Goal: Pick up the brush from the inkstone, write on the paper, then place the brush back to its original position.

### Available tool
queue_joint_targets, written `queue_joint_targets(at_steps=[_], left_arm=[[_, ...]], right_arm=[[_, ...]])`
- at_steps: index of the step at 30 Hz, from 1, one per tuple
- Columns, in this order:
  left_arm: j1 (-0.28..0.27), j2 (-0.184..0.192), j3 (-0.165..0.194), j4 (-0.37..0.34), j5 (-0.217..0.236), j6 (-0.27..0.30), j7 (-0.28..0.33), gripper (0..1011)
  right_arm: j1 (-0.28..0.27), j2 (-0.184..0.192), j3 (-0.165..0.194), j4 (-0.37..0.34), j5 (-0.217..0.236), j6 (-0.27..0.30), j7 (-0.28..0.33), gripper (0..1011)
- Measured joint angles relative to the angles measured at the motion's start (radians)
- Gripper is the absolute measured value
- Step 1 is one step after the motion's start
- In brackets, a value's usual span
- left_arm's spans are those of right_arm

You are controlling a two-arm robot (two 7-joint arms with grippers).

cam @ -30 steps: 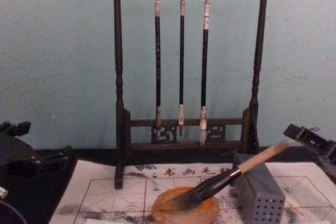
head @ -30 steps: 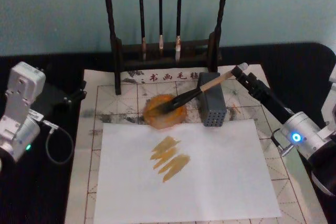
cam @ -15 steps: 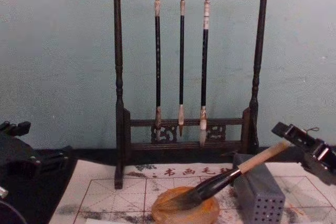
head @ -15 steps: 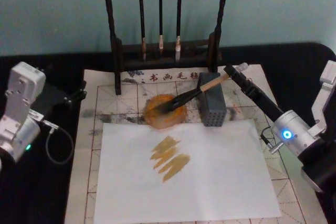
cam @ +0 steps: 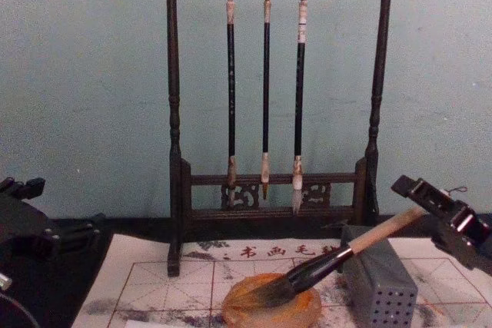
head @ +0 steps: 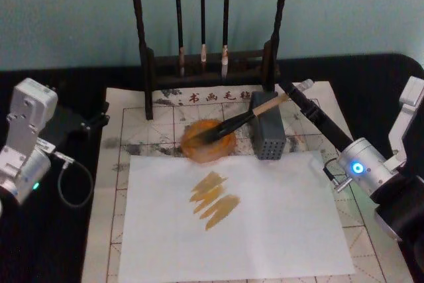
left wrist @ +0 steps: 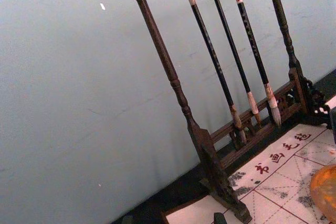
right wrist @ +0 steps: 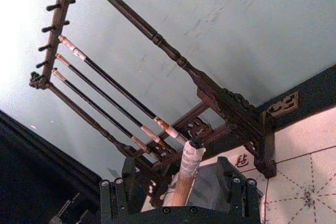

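Leftmost, the left gripper [head: 93,120] is parked above the black tabletop beside the paper [head: 111,190], well apart from the task's things; it is wide open. The paper, gridded in thin red lines with grey smudges and red characters along its far edge, covers the middle of the table. A plain white sheet [head: 278,230] lies on top of it, bearing several orange-brown strokes [head: 213,200].

Behind the paper's far edge stands a dark wooden brush stand [cam: 175,113], with three thin dark-handled brushes [cam: 265,82] hanging from its top rail, pale tips down.

Just beyond the white sheet sits the inkstone [head: 196,153], a shallow orange-brown dish. It holds the dark bristles of the brush [head: 242,120], which lies tilted. Its pale handle climbs to the right and leans on the top edge of a grey perforated block [head: 268,134] standing just beside the dish. From the chest view the handle [cam: 380,230] passes over the block [cam: 380,286], which stands between the dish [cam: 307,311] and the right arm.

Farthest right, the right gripper [head: 296,91] reaches in low over the paper's corner to the handle's whitish wrapped end. The right wrist view shows the jaws spread wide on either side of that end [right wrist: 190,156], with clear gaps and no contact.
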Motion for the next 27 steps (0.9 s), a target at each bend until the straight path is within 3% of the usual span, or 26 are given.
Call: queue_joint_targets(at_steps=[8, 27], left_arm=[[0.0, 0.0, 0.0, 0.0, 0.0, 0.0, 0.0, 1001], [0.0, 0.0, 0.0, 0.0, 0.0, 0.0, 0.0, 1001]], right_arm=[[0.008, 0.002, -0.009, 0.012, 0.025, 0.007, 0.012, 1000], [0.007, 0.002, -0.007, 0.01, 0.022, 0.007, 0.01, 1000]])
